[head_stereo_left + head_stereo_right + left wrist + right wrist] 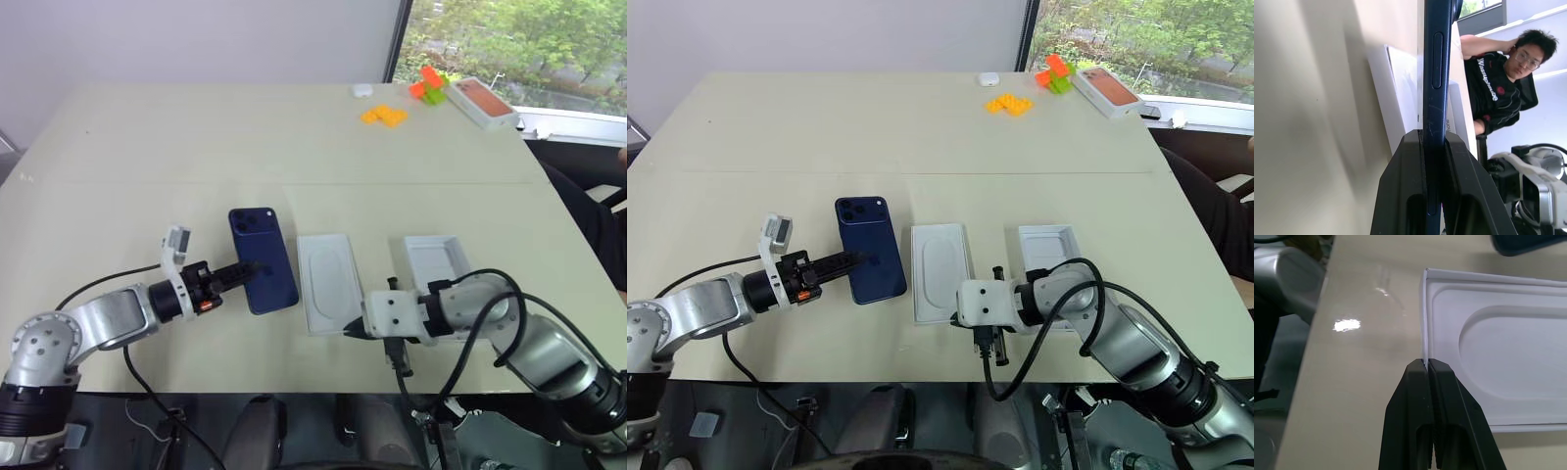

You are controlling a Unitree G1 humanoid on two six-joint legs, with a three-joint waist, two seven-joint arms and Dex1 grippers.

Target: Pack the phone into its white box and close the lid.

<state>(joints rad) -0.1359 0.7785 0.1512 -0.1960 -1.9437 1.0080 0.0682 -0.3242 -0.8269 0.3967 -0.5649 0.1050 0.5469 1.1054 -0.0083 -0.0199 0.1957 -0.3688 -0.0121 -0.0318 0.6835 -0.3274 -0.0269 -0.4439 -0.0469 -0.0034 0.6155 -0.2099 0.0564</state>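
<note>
Beige table [196, 137] carries, in the head view, a white moulded insert with an oval recess [328, 282]. Left gripper [251, 267] pinches the slim navy-blue glossy phone [263, 258]. Right wrist view: right gripper [1427, 366] fingers pressed together at the middle of the insert's short end wall.

Both end effectors [245, 269] [1427, 363] clamped.

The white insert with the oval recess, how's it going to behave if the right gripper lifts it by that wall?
The white insert looks thin-walled, so probably light. Pinched at the middle of one short end wall by the right gripper, it may flex or sag. Its smooth surface could slip.
</note>
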